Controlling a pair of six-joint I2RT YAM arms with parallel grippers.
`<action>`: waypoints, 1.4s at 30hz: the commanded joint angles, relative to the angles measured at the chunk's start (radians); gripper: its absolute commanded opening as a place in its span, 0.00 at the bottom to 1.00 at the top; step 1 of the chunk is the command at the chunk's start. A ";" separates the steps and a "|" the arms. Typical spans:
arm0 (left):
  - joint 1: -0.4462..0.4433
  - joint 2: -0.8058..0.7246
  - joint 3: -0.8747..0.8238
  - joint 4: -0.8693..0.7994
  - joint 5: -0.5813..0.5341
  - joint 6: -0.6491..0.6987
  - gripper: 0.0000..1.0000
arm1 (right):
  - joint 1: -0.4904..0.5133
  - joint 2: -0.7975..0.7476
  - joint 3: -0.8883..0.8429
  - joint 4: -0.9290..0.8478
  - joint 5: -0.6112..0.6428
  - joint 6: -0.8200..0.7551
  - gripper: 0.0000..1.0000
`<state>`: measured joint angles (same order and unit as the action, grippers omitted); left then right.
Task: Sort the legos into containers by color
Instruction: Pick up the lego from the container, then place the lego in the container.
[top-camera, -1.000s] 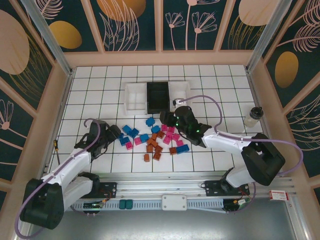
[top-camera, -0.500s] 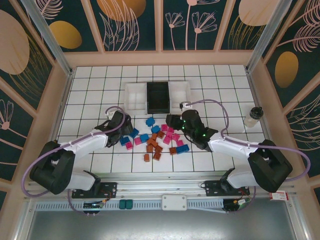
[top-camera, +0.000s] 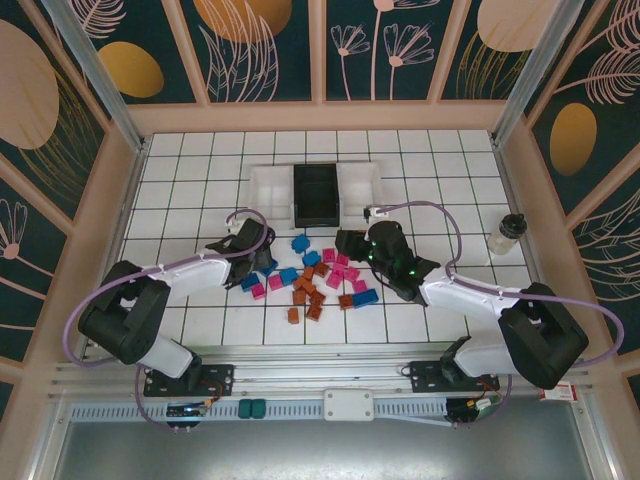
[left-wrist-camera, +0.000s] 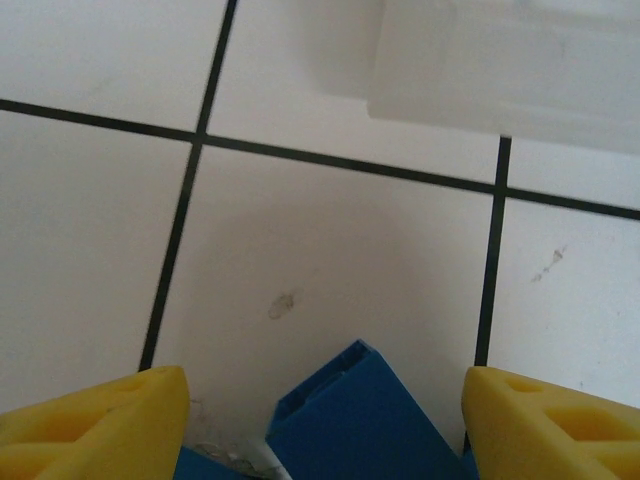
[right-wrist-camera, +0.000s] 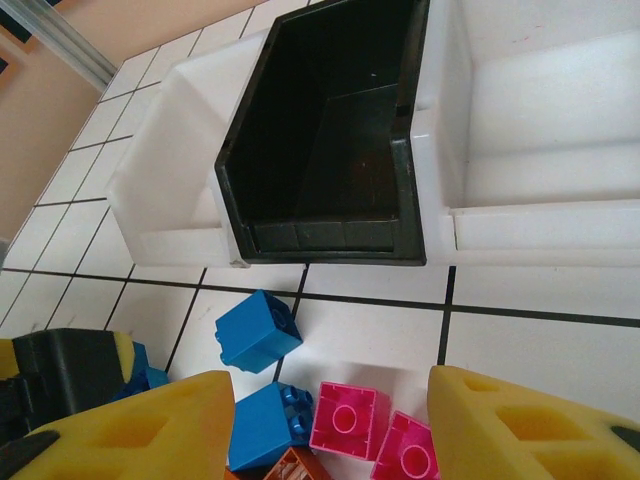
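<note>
Left gripper (left-wrist-camera: 325, 400): yellow foam pads (left-wrist-camera: 95, 425) wide apart, straddling a glossy, sharp-cornered blue lego (left-wrist-camera: 350, 430) on the smooth white tiled table (left-wrist-camera: 300, 250). Right gripper (right-wrist-camera: 330, 410) stands half spread, holding nothing, above studded pink legos (right-wrist-camera: 348, 418) mid-table. Beyond them are the boxy plastic containers (right-wrist-camera: 320, 240), black between two white.

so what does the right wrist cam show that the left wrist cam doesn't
Right wrist: the black container, open and seen from inside, plus pink legos. Left wrist: one blue lego close up, loose between the fingers, and a small tile scuff. Both: white tiles, blue legos, a white container edge, open yellow fingers.
</note>
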<state>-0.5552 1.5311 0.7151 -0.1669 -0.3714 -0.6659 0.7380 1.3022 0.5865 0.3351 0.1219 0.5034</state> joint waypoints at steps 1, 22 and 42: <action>-0.009 0.021 0.017 0.017 0.006 -0.008 0.71 | -0.009 -0.025 -0.017 0.036 -0.009 0.006 0.54; -0.011 0.046 -0.020 0.069 0.012 -0.036 0.46 | -0.022 -0.063 -0.042 0.033 -0.005 0.018 0.54; 0.032 0.094 0.429 -0.089 -0.063 0.049 0.33 | -0.035 -0.105 -0.071 0.021 -0.014 0.035 0.54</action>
<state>-0.5510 1.5261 1.0660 -0.2119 -0.4004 -0.6575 0.7101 1.2289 0.5365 0.3485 0.1093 0.5236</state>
